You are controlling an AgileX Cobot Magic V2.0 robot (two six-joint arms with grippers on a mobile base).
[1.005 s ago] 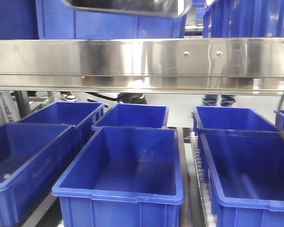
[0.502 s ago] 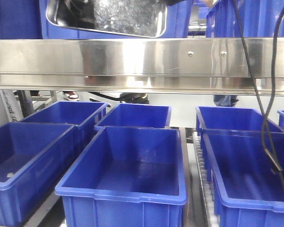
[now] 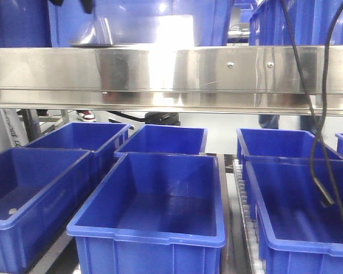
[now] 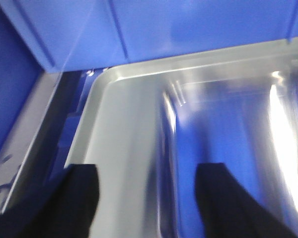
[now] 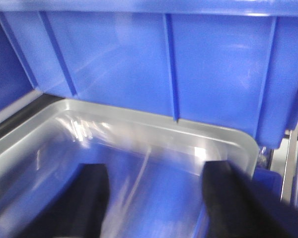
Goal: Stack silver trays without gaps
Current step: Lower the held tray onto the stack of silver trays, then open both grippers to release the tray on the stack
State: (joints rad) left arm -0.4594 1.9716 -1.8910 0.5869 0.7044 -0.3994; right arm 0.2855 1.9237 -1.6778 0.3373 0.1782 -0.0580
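Note:
A silver tray (image 3: 131, 34) lies above the steel rail at the top of the front view, blurred and glaring with light. In the left wrist view its far-left corner and rim (image 4: 119, 124) show. My left gripper (image 4: 149, 198) is open, and its dark fingers (image 4: 79, 198) stand either side of the tray's left wall with a wide gap. In the right wrist view the tray's far-right corner (image 5: 223, 144) shows. My right gripper (image 5: 156, 198) is open over the tray's inside, with its right finger (image 5: 233, 198) by the right rim. I cannot tell whether a second tray lies under this one.
A long steel rail (image 3: 171, 74) with screws crosses the front view. Several deep blue bins (image 3: 154, 200) stand below it. Blue bin walls (image 5: 139, 64) rise right behind the tray. A black cable (image 3: 317, 142) hangs at the right.
The tray stood tilted, its inside facing the front camera; now it has dropped flat behind the rail. The hanging cable has shifted slightly.

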